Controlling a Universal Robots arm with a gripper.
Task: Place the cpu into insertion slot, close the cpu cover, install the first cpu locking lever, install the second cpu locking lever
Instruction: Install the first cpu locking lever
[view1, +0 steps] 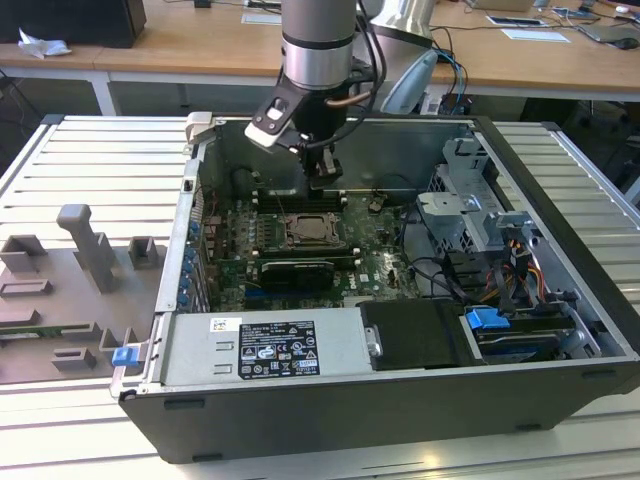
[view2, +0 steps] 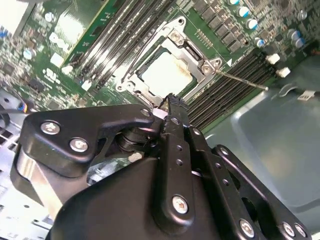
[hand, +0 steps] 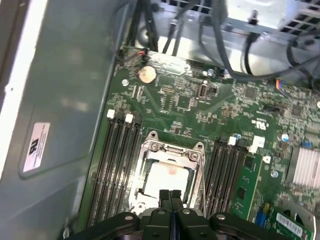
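Hanging at the exterior view's upper middle, fully closed and empty, the pincer is seemingly readying to push; the cpu is lying in its socket beneath the lowered cpu cover

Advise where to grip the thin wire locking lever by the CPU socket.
Take the thin silvery wire locking lever near its free end, away from the square silvery frame cover, from above, the hand straddling the rod: it sticks out over the black memory slots, probably leaving room either side.
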